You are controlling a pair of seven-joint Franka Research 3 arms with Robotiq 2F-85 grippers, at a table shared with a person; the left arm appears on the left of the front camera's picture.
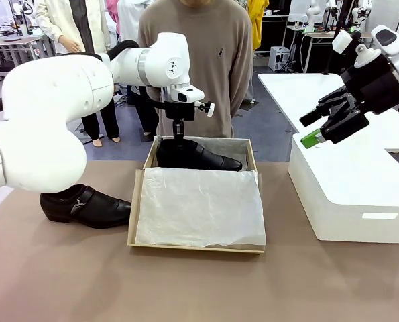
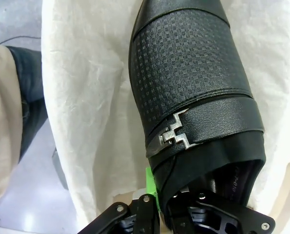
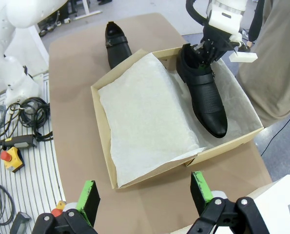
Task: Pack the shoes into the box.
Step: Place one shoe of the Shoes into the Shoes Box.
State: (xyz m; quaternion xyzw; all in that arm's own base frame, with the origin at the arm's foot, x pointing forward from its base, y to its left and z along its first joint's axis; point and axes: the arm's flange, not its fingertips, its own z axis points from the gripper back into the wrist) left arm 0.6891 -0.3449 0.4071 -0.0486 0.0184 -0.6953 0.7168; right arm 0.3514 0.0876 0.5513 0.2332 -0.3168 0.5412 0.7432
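One glossy black shoe [image 1: 199,155] lies along the far side of the brown cardboard box [image 1: 133,208] on white tissue paper [image 1: 199,208]. My left gripper [image 1: 179,133] comes down from above and is shut on this shoe's heel collar. In the left wrist view the shoe [image 2: 193,87] shows its textured top and metal buckle, and my left gripper [image 2: 159,195] pinches the collar edge. The other shoe [image 1: 85,206] stands on the table left of the box. My right gripper [image 1: 323,127] hangs open in the air at the right, and the right wrist view looks down past it [image 3: 145,192] on the box [image 3: 100,124].
A large white rounded box [image 1: 353,194] stands at the right, under my right gripper. A person [image 1: 199,60] stands close behind the cardboard box at the table's far edge. Cables and a stop button [image 3: 10,156] lie beside the table. Bare brown tabletop [image 1: 186,288] stretches in front.
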